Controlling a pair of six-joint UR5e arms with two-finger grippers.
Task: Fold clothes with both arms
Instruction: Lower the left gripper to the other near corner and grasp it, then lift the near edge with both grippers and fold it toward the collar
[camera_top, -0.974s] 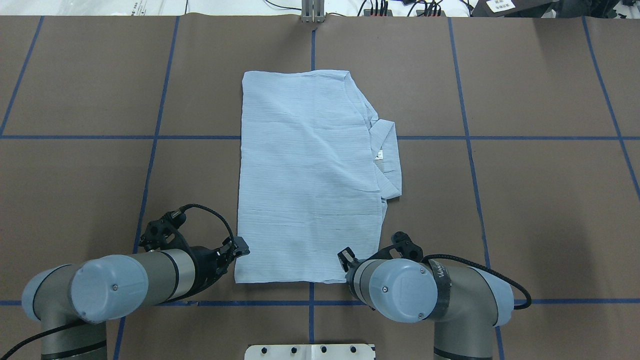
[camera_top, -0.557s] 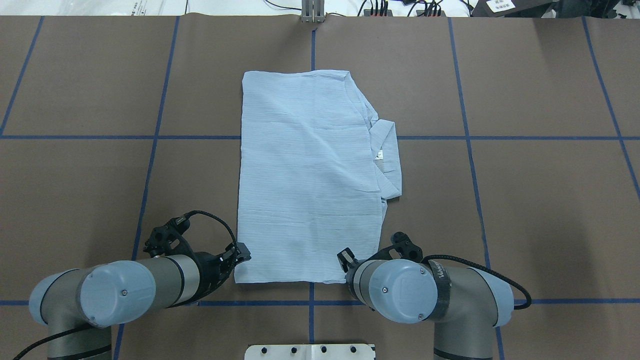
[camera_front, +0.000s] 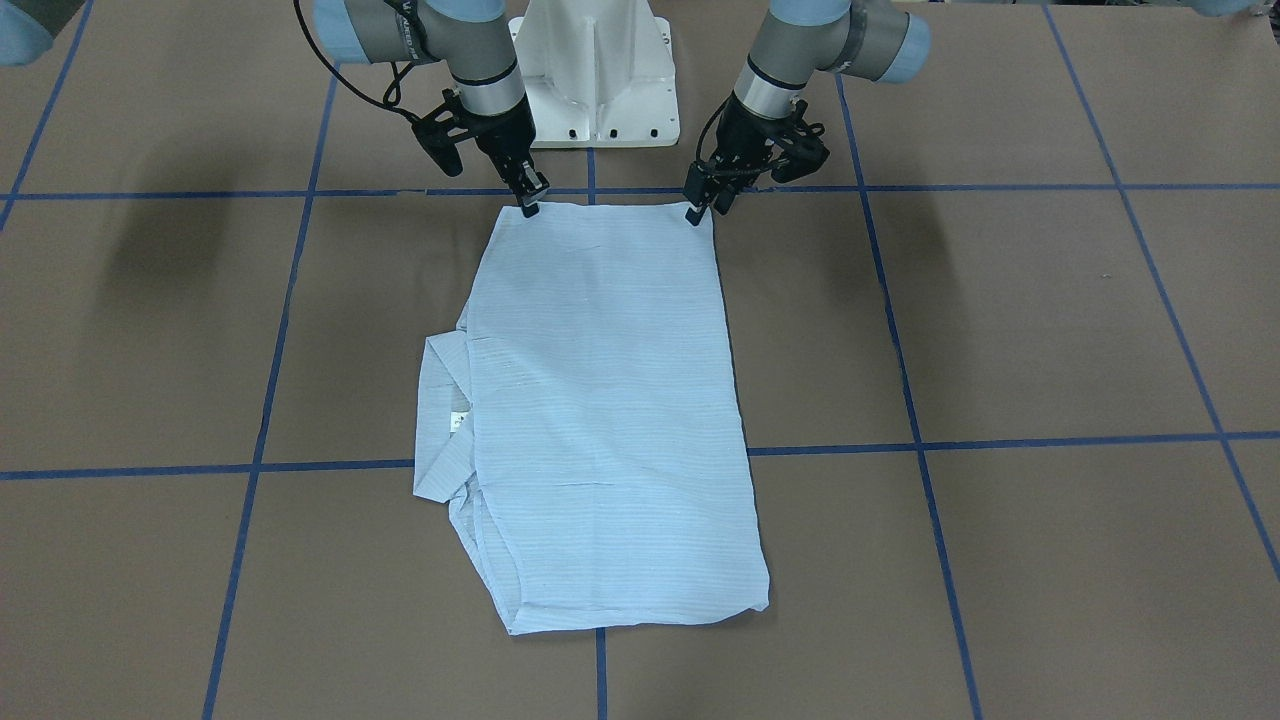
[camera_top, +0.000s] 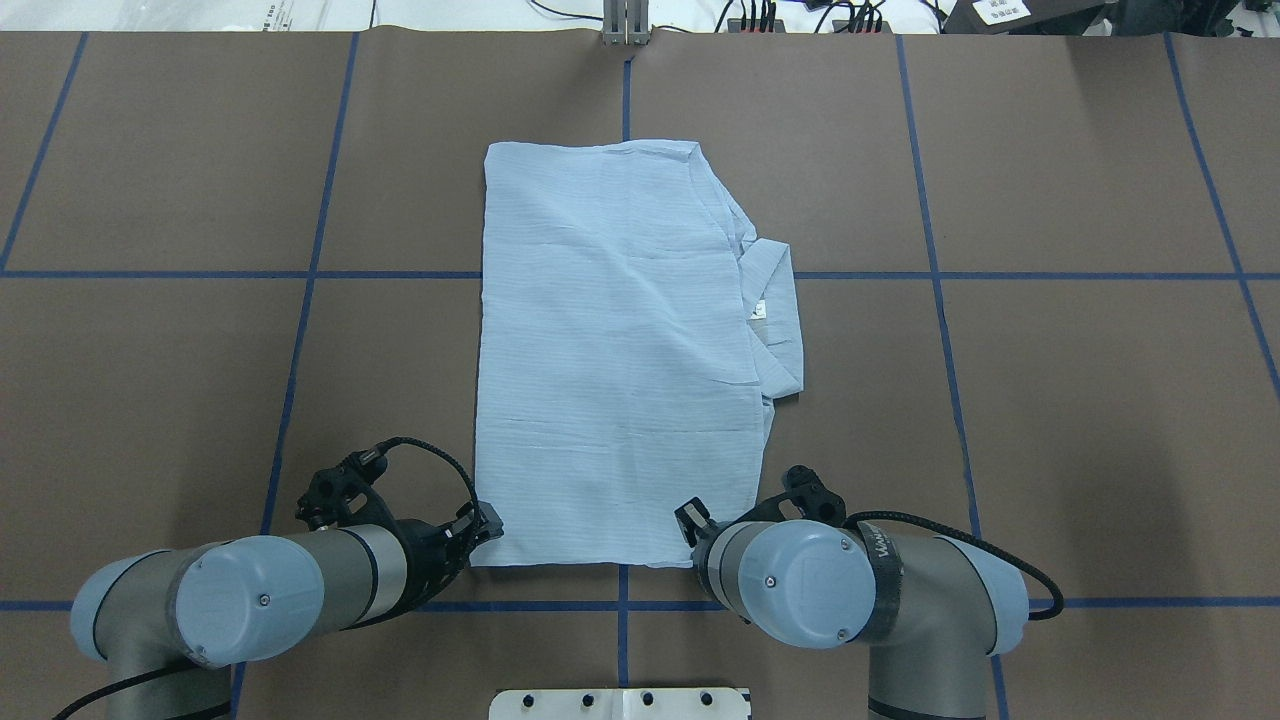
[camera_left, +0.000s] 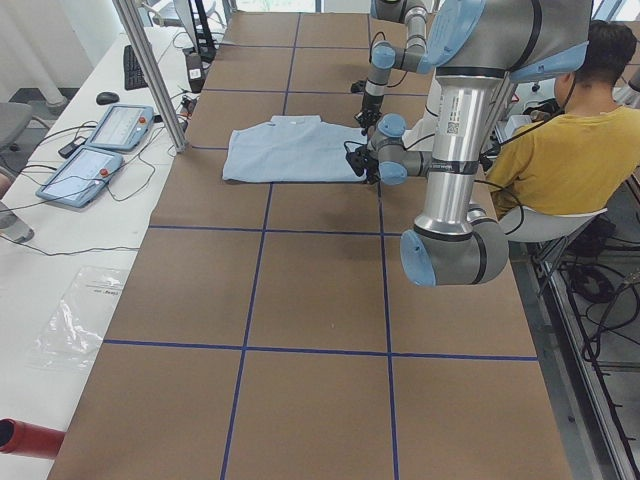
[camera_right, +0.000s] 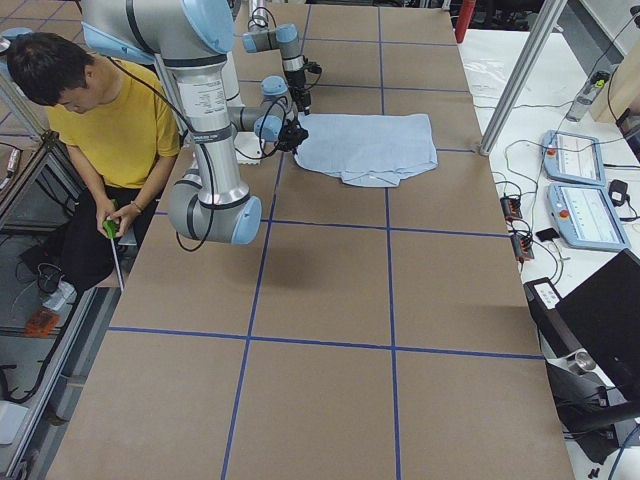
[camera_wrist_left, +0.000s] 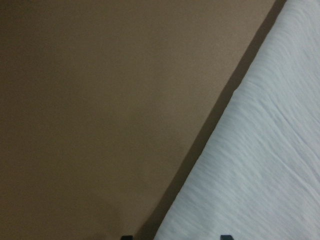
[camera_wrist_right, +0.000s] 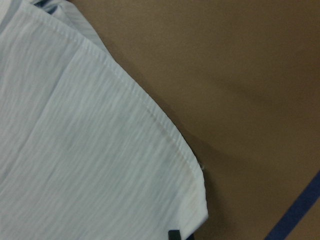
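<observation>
At shirt (camera_front: 610, 400), left gripper (camera_front: 706, 209) gapes, right gripper (camera_front: 530, 203) pinches.

Light-blue striped shirt (camera_top: 615, 360) folded flat, rectangular (collar (camera_top: 781, 318) protruding right).

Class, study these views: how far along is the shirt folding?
Done: the shirt lies flat as a long rectangle, with its collar poking out one side. In hand: the left gripper and right gripper sit at its two robot-side corners, nothing lifted. Left: probably folding that end over the far end.
</observation>
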